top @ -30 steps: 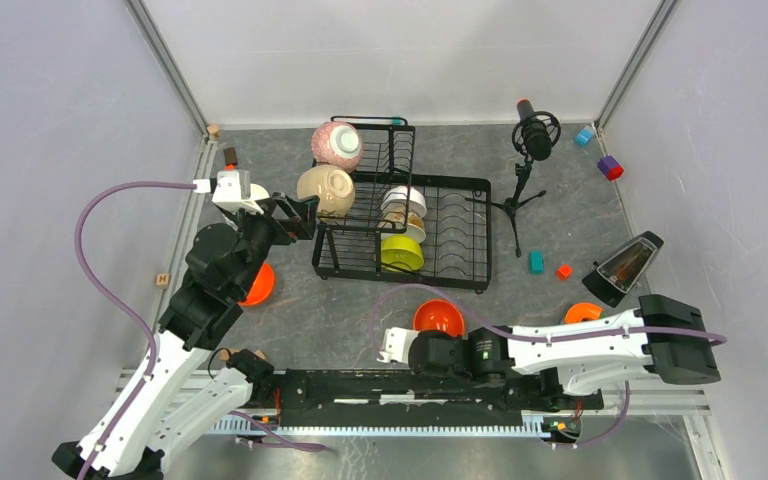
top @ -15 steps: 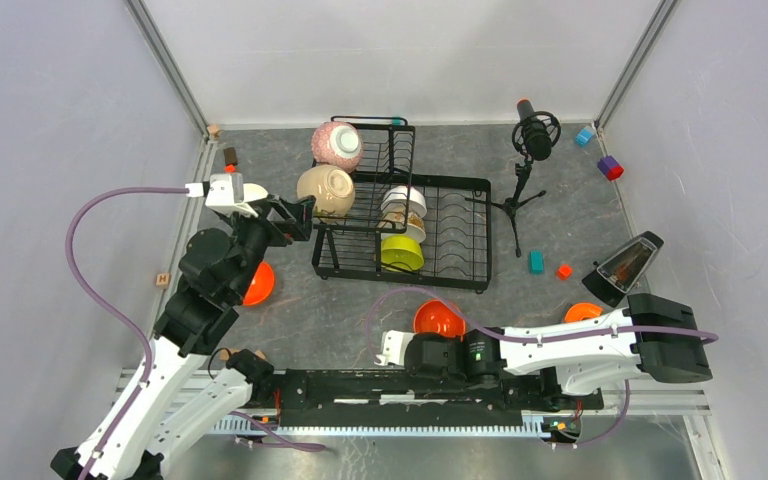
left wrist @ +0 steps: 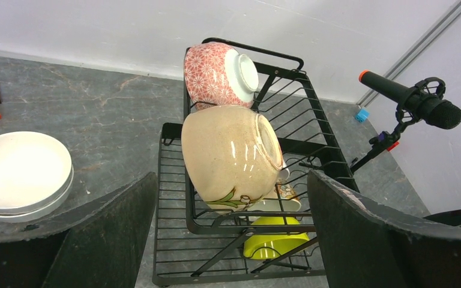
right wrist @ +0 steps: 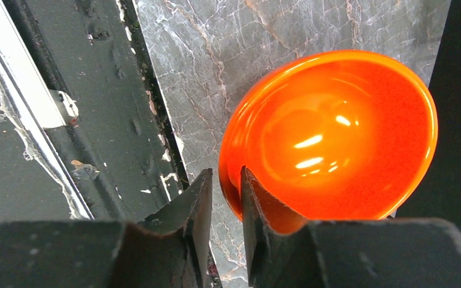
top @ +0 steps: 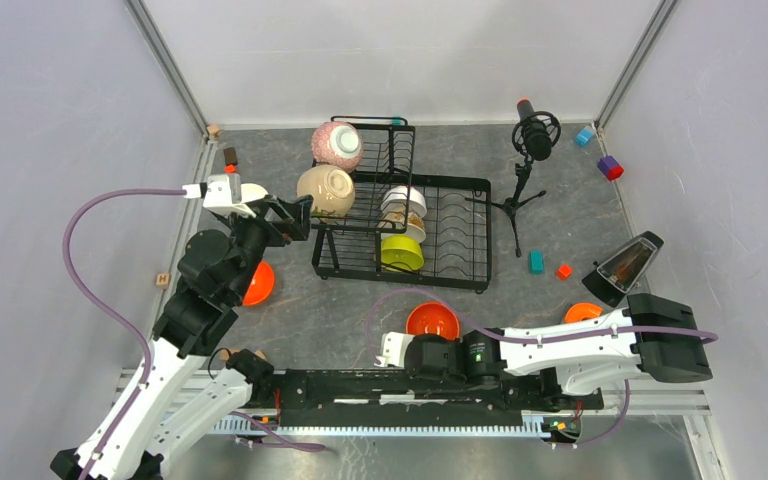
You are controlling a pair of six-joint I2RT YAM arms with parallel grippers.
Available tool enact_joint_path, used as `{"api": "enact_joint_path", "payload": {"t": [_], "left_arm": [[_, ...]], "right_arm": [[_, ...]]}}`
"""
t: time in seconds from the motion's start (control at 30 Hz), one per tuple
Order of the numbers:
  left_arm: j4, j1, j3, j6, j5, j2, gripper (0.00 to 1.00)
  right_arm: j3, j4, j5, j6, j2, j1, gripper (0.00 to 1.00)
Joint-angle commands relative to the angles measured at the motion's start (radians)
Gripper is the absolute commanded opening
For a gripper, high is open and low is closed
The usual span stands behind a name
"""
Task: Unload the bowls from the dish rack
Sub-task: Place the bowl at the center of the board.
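The black wire dish rack (top: 460, 230) stands mid-table. On its upper shelf lie a pink-patterned bowl (top: 337, 143) and a beige bowl (top: 325, 188). Its lower tray holds white bowls (top: 403, 205) and a lime green bowl (top: 401, 253). My left gripper (top: 295, 215) is open, just left of the beige bowl (left wrist: 228, 156), which sits between its fingers in the left wrist view; my left gripper (left wrist: 231, 177) holds nothing. My right gripper (top: 425, 340) is slightly open at the near rim of an orange bowl (top: 432, 320), seen close in the right wrist view (right wrist: 336, 138), low over the table.
A second orange bowl (top: 258, 284) lies by the left arm, an orange one (top: 582, 312) at the right. Stacked white bowls (left wrist: 21, 171) sit left of the rack. A microphone tripod (top: 525, 170), a black wedge-shaped object (top: 622, 266) and small coloured blocks (top: 536, 261) stand to the right.
My right gripper has drawn the orange bowl slightly left and toward the near edge. My left gripper has shifted a little left beside the beige bowl, still open.
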Motion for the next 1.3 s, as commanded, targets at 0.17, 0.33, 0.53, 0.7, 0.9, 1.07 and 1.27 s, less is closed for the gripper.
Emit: {"api": "enact_joint_path", "payload": {"t": [0.17, 0.33, 0.53, 0.7, 0.9, 1.07, 1.27], "left_arm": [[0.005, -0.006, 0.018, 0.026, -0.019, -0.010, 1.00], [0.004, -0.005, 0.019, 0.027, -0.019, -0.009, 1.00], [0.001, -0.006, 0.017, 0.027, -0.031, -0.013, 1.00], [-0.025, -0.006, 0.006, 0.027, -0.052, -0.021, 1.00], [-0.051, -0.006, -0.008, 0.011, -0.088, -0.049, 1.00], [-0.143, -0.005, 0.010, -0.155, -0.172, -0.072, 1.00], [-0.231, -0.005, -0.006, -0.104, 0.005, -0.160, 1.00]], "right_arm": [[-0.030, 0.043, -0.034, 0.041, -0.020, 0.008, 0.45], [-0.038, 0.048, -0.040, 0.053, -0.033, 0.009, 0.62], [-0.027, 0.046, -0.054, 0.066, -0.067, 0.013, 0.72], [-0.005, 0.030, -0.065, 0.082, -0.129, 0.015, 0.81], [0.045, 0.017, 0.003, 0.119, -0.247, 0.015, 0.94], [-0.004, 0.133, 0.201, 0.173, -0.364, 0.012, 0.98], [-0.027, 0.256, 0.319, 0.216, -0.458, -0.084, 0.98]]}}
